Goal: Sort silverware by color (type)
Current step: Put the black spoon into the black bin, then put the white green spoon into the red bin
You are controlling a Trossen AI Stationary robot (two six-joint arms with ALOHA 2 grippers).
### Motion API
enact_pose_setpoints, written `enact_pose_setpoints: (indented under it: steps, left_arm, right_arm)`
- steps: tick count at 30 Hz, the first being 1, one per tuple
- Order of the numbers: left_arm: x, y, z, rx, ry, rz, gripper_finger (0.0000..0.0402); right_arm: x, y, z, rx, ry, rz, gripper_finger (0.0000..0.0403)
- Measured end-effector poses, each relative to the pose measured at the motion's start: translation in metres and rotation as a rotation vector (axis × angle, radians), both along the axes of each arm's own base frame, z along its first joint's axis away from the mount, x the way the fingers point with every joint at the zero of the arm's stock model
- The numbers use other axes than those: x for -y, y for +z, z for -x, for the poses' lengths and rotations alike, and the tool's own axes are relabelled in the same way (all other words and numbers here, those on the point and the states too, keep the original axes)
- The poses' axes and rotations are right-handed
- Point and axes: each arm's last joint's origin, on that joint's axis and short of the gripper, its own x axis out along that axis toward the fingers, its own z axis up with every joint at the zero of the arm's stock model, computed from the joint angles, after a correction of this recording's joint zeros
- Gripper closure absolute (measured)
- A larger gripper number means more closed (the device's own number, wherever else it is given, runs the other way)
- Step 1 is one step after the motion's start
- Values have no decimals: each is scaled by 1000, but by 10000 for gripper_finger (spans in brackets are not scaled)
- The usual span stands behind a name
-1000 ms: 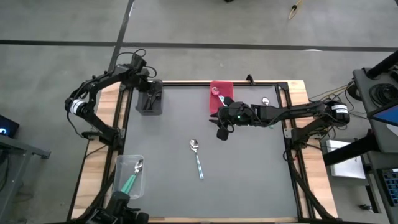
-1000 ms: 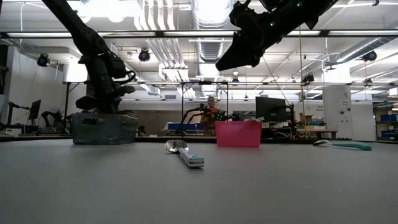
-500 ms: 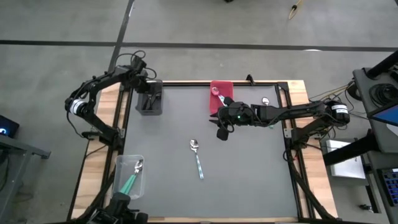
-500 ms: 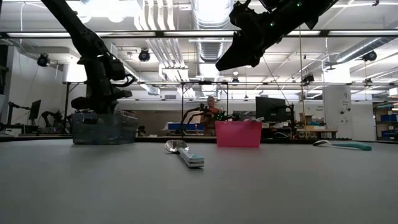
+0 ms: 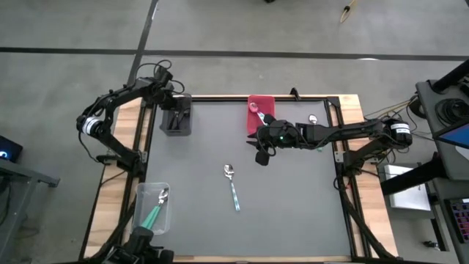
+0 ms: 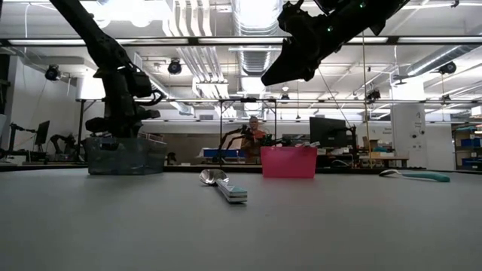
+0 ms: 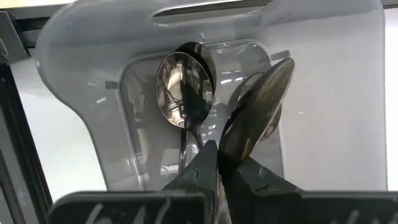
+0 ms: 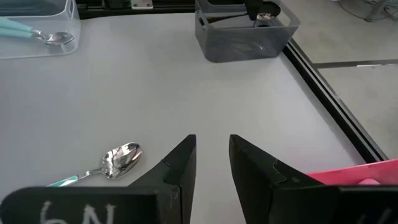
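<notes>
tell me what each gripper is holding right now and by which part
The left gripper, over the grey bin, is shut on a dark spoon just below its bowl. The right gripper is open and holds nothing.

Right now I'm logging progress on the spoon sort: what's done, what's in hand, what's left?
Done: a teal-handled spoon lies in the clear bin, and a dark spoon is in the grey bin.
In hand: the left gripper is shut on another dark spoon over that bin.
Left: the light-blue-handled spoon mid-table and one at the far right edge. The right gripper hangs open, empty.
</notes>
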Motion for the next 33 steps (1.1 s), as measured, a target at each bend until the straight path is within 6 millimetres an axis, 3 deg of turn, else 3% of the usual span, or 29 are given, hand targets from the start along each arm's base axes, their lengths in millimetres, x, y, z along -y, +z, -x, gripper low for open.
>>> enact_pose_setpoints:
  steps: [33]
  left_arm:
    - [-3, 0, -1, -12, 9, -53, 388]
  right_arm:
    - [0, -2, 1, -19, -5, -11, 316]
